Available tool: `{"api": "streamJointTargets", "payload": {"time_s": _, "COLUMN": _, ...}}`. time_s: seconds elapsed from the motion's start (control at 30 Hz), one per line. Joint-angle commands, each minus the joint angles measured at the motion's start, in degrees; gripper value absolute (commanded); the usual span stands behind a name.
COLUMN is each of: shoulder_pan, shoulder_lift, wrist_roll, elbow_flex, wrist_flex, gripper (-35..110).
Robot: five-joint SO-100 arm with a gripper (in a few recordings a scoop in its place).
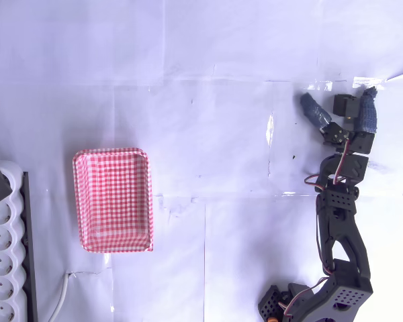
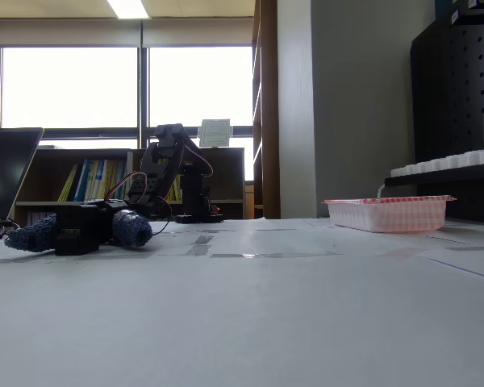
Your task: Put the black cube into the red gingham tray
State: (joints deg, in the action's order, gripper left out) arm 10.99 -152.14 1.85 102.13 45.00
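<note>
The black cube (image 1: pixel 345 106) rests on the white table at the right, far from the red gingham tray (image 1: pixel 113 200). My gripper (image 1: pixel 337 96) lies low over the table and is open, with its blue-wrapped fingers (image 1: pixel 315 111) spread to either side of the cube. The right finger is close beside the cube and the left one stands apart from it. In the fixed view the cube (image 2: pixel 74 227) is a dark block between the two blue fingers (image 2: pixel 132 229) of the gripper (image 2: pixel 77 239). There the empty tray (image 2: pixel 387 213) sits far to the right.
A white power strip (image 1: pixel 1 258) with a cable lies along the table's left edge, just left of the tray. The arm's base (image 1: pixel 336 298) stands at the bottom right. White paper sheets taped together cover the table between cube and tray.
</note>
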Motion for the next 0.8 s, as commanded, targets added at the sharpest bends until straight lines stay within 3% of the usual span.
{"api": "streamJointTargets", "payload": {"time_s": 0.0, "shoulder_pan": 0.53, "shoulder_lift": -0.79, "wrist_roll": 0.97, "elbow_flex": 2.81, "wrist_flex": 1.49, "gripper": 40}}
{"api": "streamJointTargets", "payload": {"time_s": 0.2, "shoulder_pan": 0.44, "shoulder_lift": -0.79, "wrist_roll": 1.49, "elbow_flex": 2.72, "wrist_flex": 1.58, "gripper": 24}}
{"api": "streamJointTargets", "payload": {"time_s": 0.53, "shoulder_pan": 0.35, "shoulder_lift": -0.44, "wrist_roll": 1.05, "elbow_flex": 1.93, "wrist_flex": 0.79, "gripper": 10}}
{"api": "streamJointTargets", "payload": {"time_s": 0.63, "shoulder_pan": 0.26, "shoulder_lift": 1.58, "wrist_roll": 0.0, "elbow_flex": 1.67, "wrist_flex": -3.78, "gripper": 0}}
{"api": "streamJointTargets", "payload": {"time_s": 0.77, "shoulder_pan": 0.09, "shoulder_lift": 7.73, "wrist_roll": -2.99, "elbow_flex": 0.26, "wrist_flex": -16.7, "gripper": 0}}
